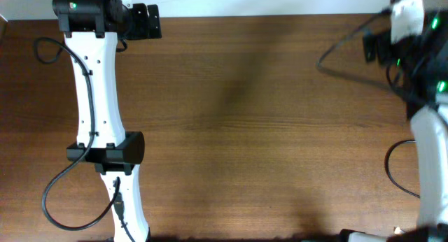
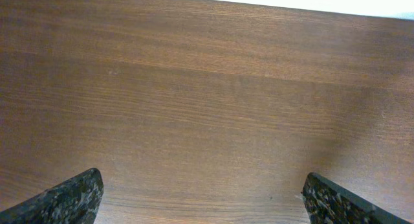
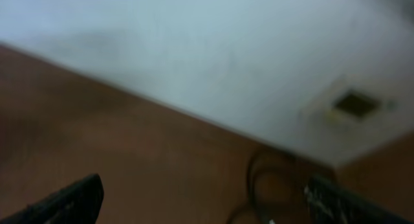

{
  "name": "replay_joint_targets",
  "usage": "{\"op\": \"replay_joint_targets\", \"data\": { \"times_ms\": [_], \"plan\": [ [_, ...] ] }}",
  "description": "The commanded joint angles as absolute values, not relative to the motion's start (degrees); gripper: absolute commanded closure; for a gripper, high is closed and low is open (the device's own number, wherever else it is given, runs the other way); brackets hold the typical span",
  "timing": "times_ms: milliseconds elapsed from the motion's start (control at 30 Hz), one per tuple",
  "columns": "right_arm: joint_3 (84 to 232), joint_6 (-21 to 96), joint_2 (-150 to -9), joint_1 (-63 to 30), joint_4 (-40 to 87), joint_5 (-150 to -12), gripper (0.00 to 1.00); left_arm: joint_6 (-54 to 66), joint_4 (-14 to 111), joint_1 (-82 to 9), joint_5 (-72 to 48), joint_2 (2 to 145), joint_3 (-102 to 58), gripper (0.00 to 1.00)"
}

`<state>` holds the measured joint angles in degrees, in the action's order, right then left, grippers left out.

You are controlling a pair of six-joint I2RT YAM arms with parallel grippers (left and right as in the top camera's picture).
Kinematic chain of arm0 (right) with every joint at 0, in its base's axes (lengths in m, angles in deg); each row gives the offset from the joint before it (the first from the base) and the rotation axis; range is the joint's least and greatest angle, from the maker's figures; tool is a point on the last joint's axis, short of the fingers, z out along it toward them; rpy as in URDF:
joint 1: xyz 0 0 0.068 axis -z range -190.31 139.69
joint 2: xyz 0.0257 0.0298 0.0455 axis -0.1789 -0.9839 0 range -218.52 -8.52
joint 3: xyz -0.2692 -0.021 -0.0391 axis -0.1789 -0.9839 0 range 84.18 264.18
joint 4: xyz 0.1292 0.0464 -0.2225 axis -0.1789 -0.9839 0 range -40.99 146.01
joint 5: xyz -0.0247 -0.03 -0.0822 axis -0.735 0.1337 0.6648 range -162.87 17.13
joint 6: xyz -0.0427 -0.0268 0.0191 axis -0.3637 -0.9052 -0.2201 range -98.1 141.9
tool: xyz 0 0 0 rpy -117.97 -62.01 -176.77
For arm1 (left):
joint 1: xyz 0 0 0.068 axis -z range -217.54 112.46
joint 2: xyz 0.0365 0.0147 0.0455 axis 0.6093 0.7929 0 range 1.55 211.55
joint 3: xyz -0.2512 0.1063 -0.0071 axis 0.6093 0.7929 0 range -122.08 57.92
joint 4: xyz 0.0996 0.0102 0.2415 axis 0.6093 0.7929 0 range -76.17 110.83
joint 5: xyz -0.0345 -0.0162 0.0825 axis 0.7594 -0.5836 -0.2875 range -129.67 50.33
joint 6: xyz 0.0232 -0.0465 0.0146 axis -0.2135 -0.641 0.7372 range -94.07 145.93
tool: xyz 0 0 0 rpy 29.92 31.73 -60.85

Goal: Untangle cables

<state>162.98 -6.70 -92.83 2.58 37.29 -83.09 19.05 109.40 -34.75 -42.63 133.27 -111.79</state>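
- Overhead: I find a loose cable on the table (image 1: pixel 266 130). The left gripper (image 1: pixel 143 22) sits at the table's far-left corner and the right arm (image 1: pixel 427 130) at its right edge, leaving the middle free.
- Left wrist: fingers (image 2: pixel 65 201) spread wide, empty, over bare table.
- Right wrist: blurred. The right gripper (image 3: pixel 204 199) is spread and empty. A dark cable loop (image 3: pixel 259 179) lies by the table's far edge, perhaps the task's.

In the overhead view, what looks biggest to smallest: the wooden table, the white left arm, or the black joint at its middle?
1. wooden table
2. left arm
3. black joint
The arm is nearer the camera, but the gaps are plain.
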Motion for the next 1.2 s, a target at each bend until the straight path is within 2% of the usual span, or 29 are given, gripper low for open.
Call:
{"op": "replay_joint_targets", "data": {
  "times_ms": [0,33,133,200,267,333,433,567,667,767,933,1167],
  "plan": [
    [147.5,-1.2,-83.4,2.6,52.1,-70.2,0.01,19.8,109.1,-34.9,-42.4,132.9,-111.9,0.01],
    [143.6,8.2,-83.0,2.8,57.8,-62.7,0.01,19.8,109.5,-34.9,-42.4,132.9,-111.9,0.01],
    [142.0,30.2,-85.7,6.0,54.7,-49.1,0.01,19.8,110.4,-34.9,-42.4,132.9,-111.9,0.01],
    [142.0,53.6,-88.0,10.1,41.9,-40.8,0.01,20.8,110.5,-34.9,-42.4,132.9,-111.9,0.01],
    [142.0,71.3,-90.2,14.4,29.2,-40.9,0.01,21.3,110.5,-34.9,-42.4,132.9,-111.9,0.01],
    [142.0,84.9,-93.2,18.7,18.4,-41.1,0.01,21.5,110.5,-34.9,-42.4,132.9,-111.9,0.01],
    [142.0,98.8,-95.9,22.9,12.0,-41.4,0.01,21.5,110.5,-34.9,-42.4,132.9,-111.9,0.01],
    [142.0,102.8,-95.9,25.8,6.7,-42.0,0.01,21.5,110.5,-34.9,-42.4,132.9,-111.9,0.01],
    [142.0,119.2,-96.0,31.0,-2.8,-42.9,0.01,21.5,110.6,-34.9,-42.4,132.9,-111.9,0.01],
    [141.7,127.8,-96.3,37.4,-2.2,-46.9,0.01,21.5,110.6,-34.9,-42.4,132.9,-111.9,0.01],
    [141.7,127.9,-97.1,45.2,0.4,-47.4,0.01,21.5,110.5,-34.9,-42.4,132.9,-111.9,0.01],
    [141.6,127.8,-106.6,47.1,1.8,-47.2,0.02,21.5,110.6,-34.9,-42.4,132.9,-111.9,0.01]
  ]
}}
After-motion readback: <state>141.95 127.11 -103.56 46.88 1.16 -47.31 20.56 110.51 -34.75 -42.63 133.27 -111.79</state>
